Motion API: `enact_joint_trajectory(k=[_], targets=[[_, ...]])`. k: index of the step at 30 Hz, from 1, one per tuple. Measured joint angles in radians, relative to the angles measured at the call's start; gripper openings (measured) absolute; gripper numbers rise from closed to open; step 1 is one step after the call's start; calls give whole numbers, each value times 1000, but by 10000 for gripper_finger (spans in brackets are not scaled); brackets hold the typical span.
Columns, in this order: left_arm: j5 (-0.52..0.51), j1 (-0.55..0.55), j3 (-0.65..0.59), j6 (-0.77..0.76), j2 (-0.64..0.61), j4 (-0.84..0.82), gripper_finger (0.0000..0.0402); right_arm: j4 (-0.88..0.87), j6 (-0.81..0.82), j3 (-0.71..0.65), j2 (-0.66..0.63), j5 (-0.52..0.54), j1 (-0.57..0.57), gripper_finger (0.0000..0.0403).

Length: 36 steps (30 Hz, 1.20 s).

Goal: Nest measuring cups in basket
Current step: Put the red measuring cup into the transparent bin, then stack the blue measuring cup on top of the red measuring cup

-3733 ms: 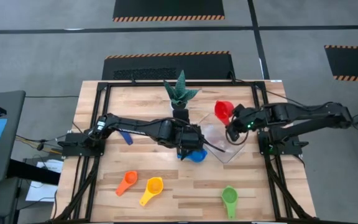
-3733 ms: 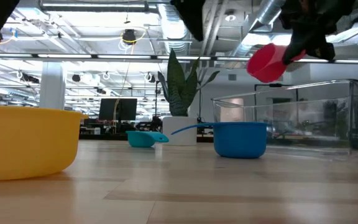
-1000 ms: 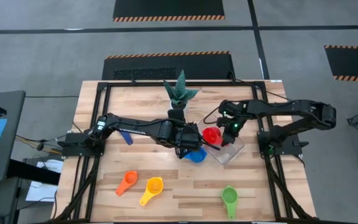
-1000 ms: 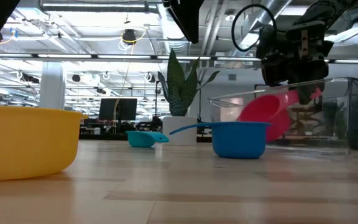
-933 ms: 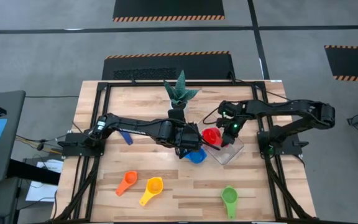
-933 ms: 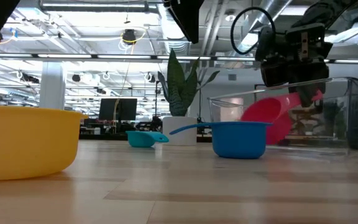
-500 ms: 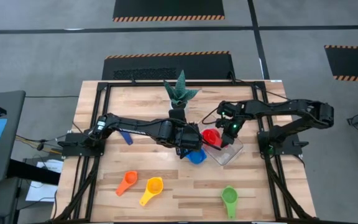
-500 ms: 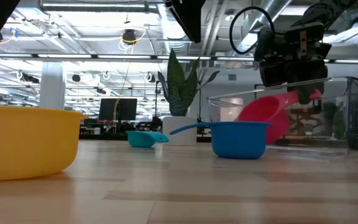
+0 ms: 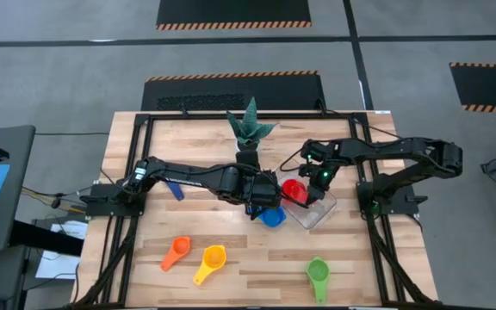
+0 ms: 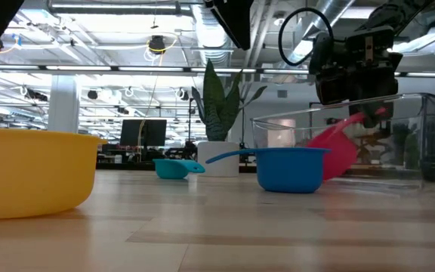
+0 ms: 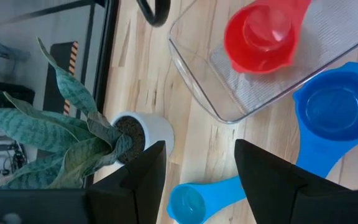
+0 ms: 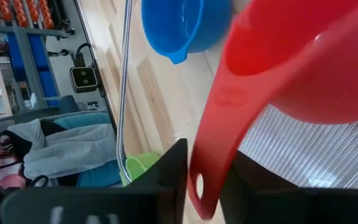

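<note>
Going left to right: the orange cup [image 9: 176, 251], yellow cup [image 9: 212, 259] and green cup [image 9: 318, 273] wait along the near edge, well away from either claw. The left gripper [image 9: 263, 207] hangs half open and empty high over the blue cup [image 9: 273, 215], likely lined up to take it. Beside it, the right gripper [image 9: 311, 191] stands over the basket [image 9: 321, 209], its fingers loosening around the red cup's [image 9: 294, 189] handle, so the cup can settle inside as the nest's base.
</note>
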Motion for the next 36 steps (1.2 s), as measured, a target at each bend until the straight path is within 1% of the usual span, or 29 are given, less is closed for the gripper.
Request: enact_joint_trajectory(k=[9, 18, 23, 27, 29, 32, 36], targets=[[0, 0, 0, 5, 0, 5, 185, -10, 1, 0, -1, -3, 0, 176], [0, 0, 0, 27, 0, 5, 185, -61, 0, 2, -3, -17, 0, 218], [0, 0, 0, 27, 0, 5, 185, -122, 1, 1, -4, -36, 0, 223], [0, 0, 0, 32, 0, 4, 185, -170, 14, 0, -10, -128, -17, 218], [0, 0, 0, 32, 0, 4, 185, -166, 45, 1, -19, -173, -30, 215], [0, 0, 0, 32, 0, 4, 185, -172, 60, 29, -41, -178, -52, 209], [1, 0, 0, 32, 0, 4, 185, -169, 61, 110, -84, -180, -95, 200]])
